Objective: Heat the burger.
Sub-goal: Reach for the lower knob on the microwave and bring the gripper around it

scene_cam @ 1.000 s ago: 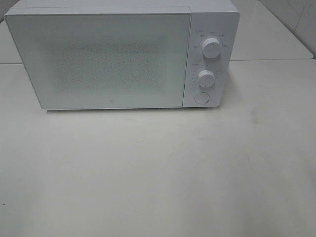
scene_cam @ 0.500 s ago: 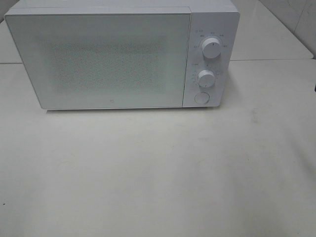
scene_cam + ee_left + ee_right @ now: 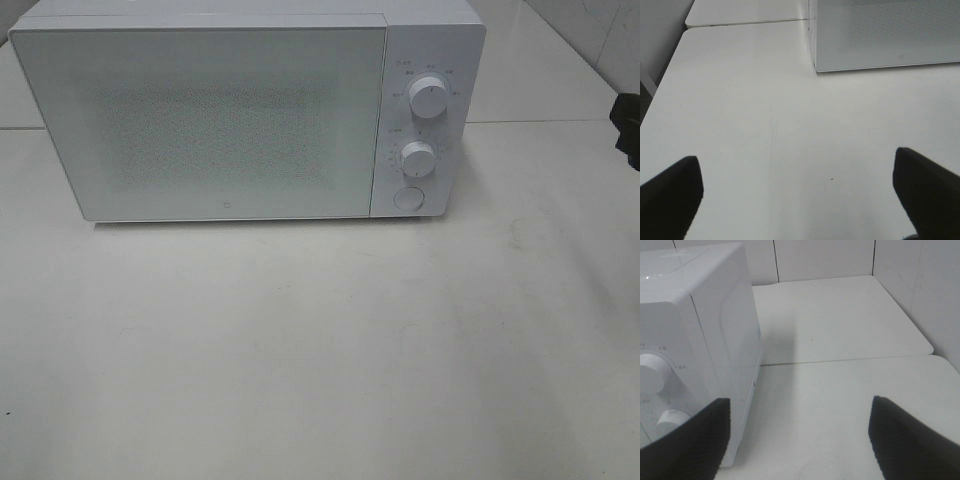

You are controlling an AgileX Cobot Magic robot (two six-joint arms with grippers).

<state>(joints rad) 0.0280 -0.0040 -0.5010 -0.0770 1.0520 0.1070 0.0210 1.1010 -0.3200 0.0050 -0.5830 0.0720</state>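
Left gripper (image 3: 796, 167) first: we see its two dark fingers (image 3: 670, 195) spread wide apart, released and gripping nothing, with only the bare white table (image 3: 790, 115) showing between them. It hangs over the table, and the front corner of the microwave (image 3: 885, 35) is ahead of it.

Over to the right gripper (image 3: 800, 407), and it's the same story: fingers (image 3: 905, 440) well apart, slack, closed on nothing and touching nothing that we can see. It looks along the microwave's side wall, and two knobs of the control panel show next to one finger in that view.

From the high camera we have the white microwave at twelve o'clock on the table, with its door (image 3: 200, 120) shut. The frosted, dotted panel lets us see nothing behind it. On the control strip, toward one o'clock, the upper knob (image 3: 429, 96) sits above the lower knob (image 3: 418, 157), with a round button (image 3: 407, 198) beneath them. At three o'clock, right on the edge of the view, a dark bit of the right arm (image 3: 629, 125) pokes in, well apart from the microwave.

Now the burger: we cannot pick it out in any of our views. So we cannot tell where it lies relative to either gripper, which way it faces, or how its long axis runs.
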